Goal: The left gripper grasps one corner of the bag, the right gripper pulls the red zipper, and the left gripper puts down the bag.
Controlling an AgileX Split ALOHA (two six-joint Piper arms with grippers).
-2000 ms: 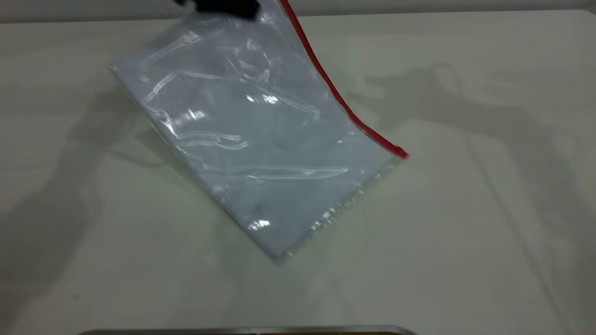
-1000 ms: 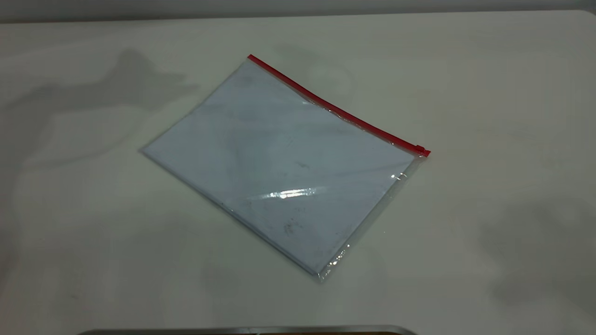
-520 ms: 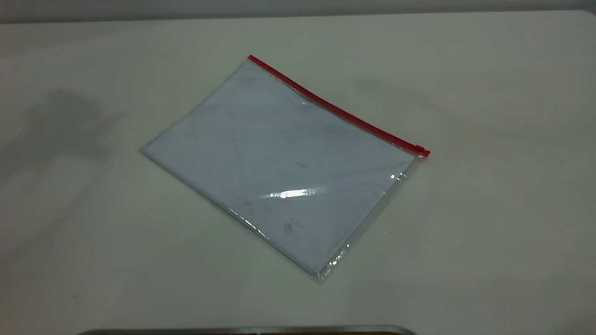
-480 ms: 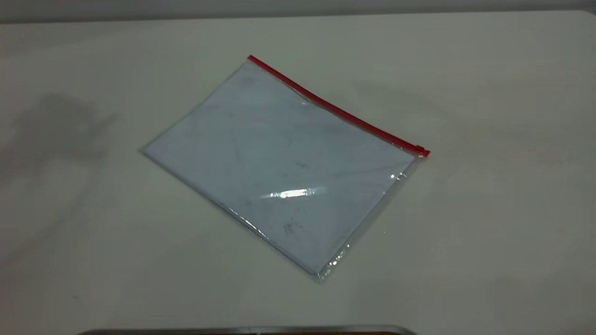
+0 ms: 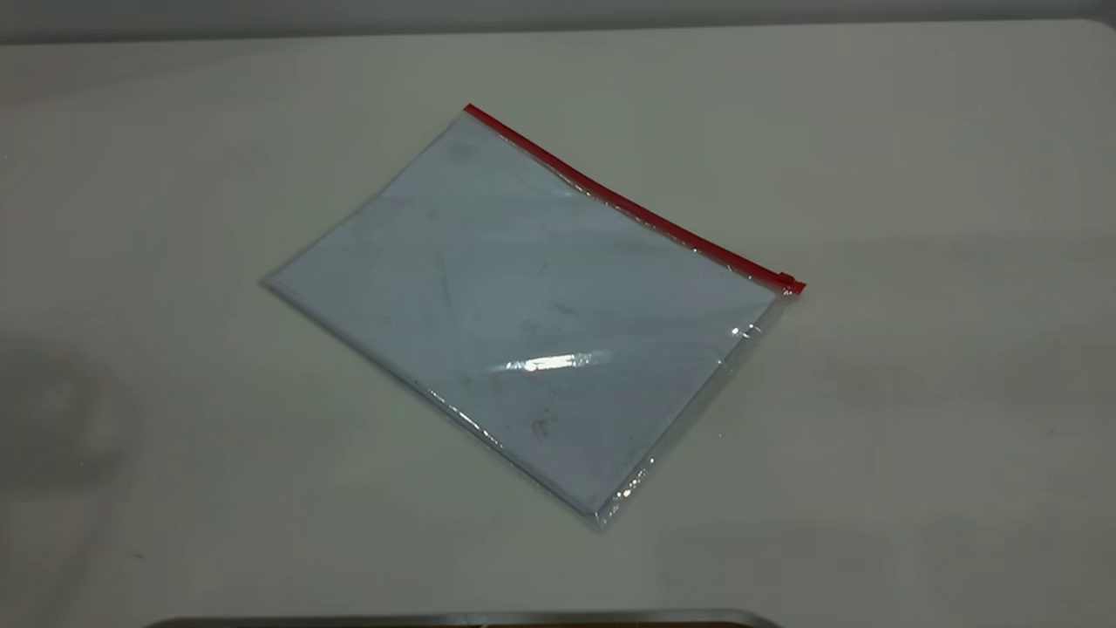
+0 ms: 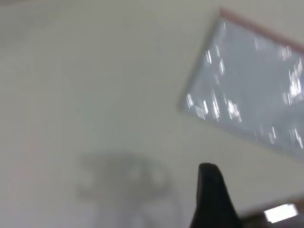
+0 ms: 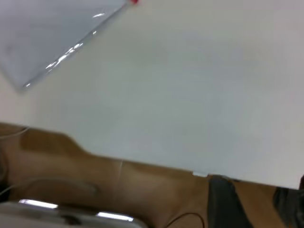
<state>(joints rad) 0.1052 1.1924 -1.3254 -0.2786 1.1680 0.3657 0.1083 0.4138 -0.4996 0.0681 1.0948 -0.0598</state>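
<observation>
The bag [image 5: 532, 314] lies flat on the white table [image 5: 915, 262], a clear pouch with pale blue-white sheets inside. The red zipper [image 5: 628, 208] runs along its far long edge, with the slider tab [image 5: 789, 282] at the right end. Neither gripper shows in the exterior view. My left gripper [image 6: 259, 190] hangs above bare table, well away from the bag [image 6: 251, 85]; one black finger [image 6: 212, 190] shows and nothing is in it. My right gripper [image 7: 259, 199] is open and empty over the table's edge, far from the bag [image 7: 47, 33].
The right wrist view shows the table's edge [image 7: 156, 164] with brown floor [image 7: 71, 175] and cables below it. A grey metal strip [image 5: 462, 620] lies along the near edge in the exterior view.
Two seconds ago the bag hung tilted from the left gripper at the top; now it lies flat and released. Over the last second the arms' shadows have drifted away from it.
</observation>
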